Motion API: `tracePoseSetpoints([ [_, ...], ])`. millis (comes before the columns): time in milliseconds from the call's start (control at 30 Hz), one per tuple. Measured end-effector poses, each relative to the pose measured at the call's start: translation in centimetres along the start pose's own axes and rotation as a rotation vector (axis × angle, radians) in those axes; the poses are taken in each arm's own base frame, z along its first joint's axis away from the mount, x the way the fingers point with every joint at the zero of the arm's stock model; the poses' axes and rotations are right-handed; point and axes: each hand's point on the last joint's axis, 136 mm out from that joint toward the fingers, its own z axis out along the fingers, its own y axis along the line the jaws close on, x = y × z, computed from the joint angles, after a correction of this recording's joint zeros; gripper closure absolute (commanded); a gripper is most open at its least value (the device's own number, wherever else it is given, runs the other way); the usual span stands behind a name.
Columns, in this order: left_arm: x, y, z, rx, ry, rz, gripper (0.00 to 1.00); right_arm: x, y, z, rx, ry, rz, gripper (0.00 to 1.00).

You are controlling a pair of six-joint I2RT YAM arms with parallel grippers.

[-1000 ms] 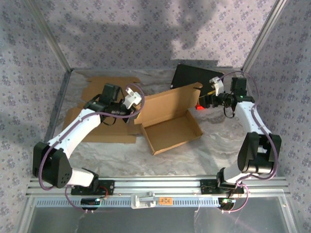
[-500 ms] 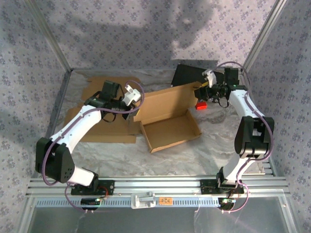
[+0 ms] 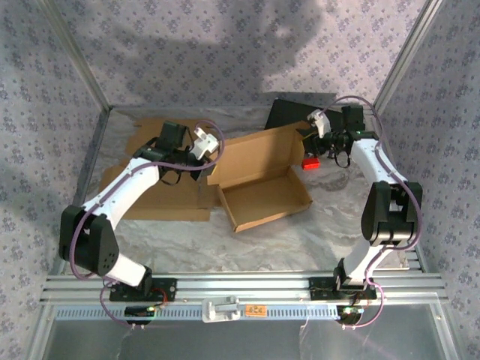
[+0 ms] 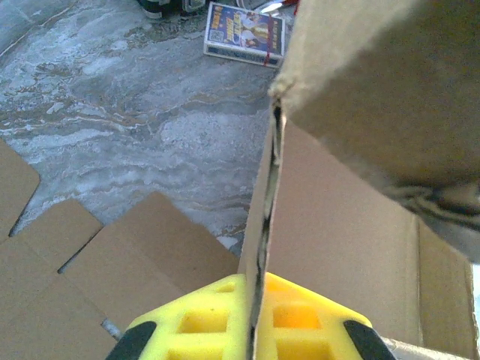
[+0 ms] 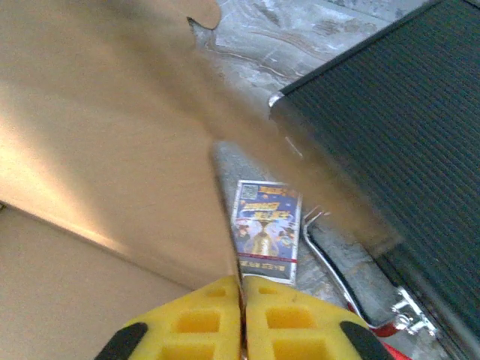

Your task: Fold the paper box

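Three views being trained on one table (image 3: 337, 217)
The scene is being overlooked from high behind the arm bases (image 3: 142, 283), facing forward and down; from each wrist the paper box (image 3: 259, 176) wall is being viewed edge-on at very close range, and a printed card pack (image 4: 245, 31) is being caught by both.

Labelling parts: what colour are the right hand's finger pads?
Yellow pads, clearest in the right wrist view.
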Motion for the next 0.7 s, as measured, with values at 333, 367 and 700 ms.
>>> tracePoseSetpoints([
  [333, -2.7, 2.9, 0.5, -0.224, -0.003, -0.173, 1.00, 0.4, 3.7, -1.7, 0.205, 0.024, 0.044, 1.00],
  [367, -2.8, 3.3, 0.6, -0.254, -0.001, -0.197, 1.00, 0.8, 4.2, -2.0, 0.234, 0.027, 0.059, 1.00],
  [700, -2.4, 3.9, 2.2, -0.332, -0.060, -0.352, 1.00, 3.5, 8.5, -5.2, 0.461, -0.121, 0.143, 1.00],
])
